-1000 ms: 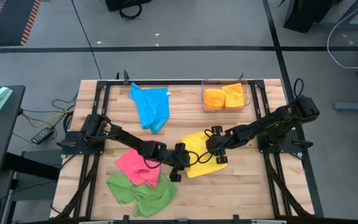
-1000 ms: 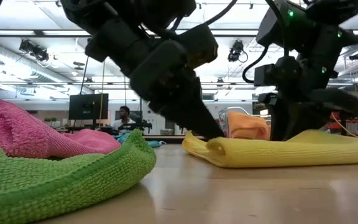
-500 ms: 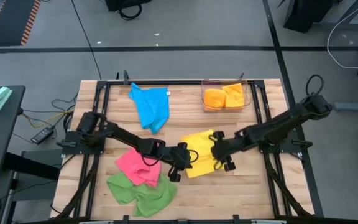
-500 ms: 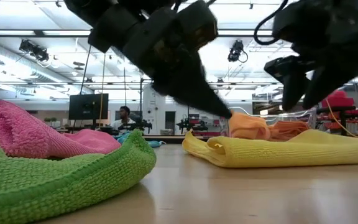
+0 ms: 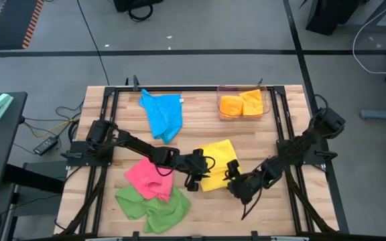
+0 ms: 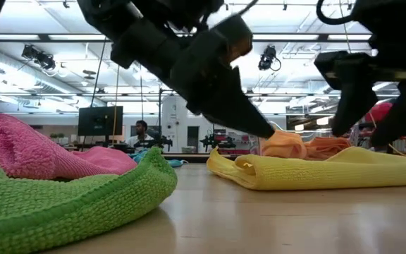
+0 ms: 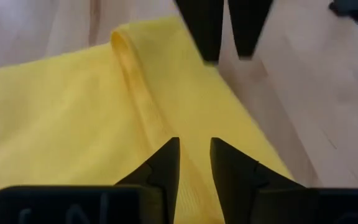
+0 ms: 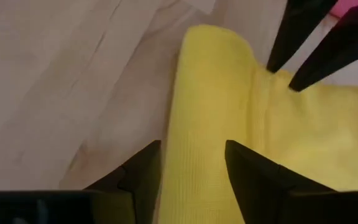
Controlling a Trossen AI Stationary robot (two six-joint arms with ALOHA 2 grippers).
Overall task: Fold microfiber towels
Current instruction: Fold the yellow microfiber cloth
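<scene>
Both fingers parted, seemingly empty, over yellow towel (image 5: pixel 217 163)

Left arm extends across the table; left gripper (image 5: pixel 200 175) hangs low, fingers (image 7: pixel 166 165) slightly parted, empty. Right arm reaches inward; right gripper (image 5: pixel 236 181) low, fingers (image 8: pixel 250 168) apart, empty.

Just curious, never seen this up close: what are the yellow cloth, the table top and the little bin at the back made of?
Yellow cloth: soft fuzzy fabric, apparently microfiber; napped, matte. Table top: pale wood planks, visible grain, slight sheen. Bin: seemingly clear plastic; orange cloths show through.
</scene>
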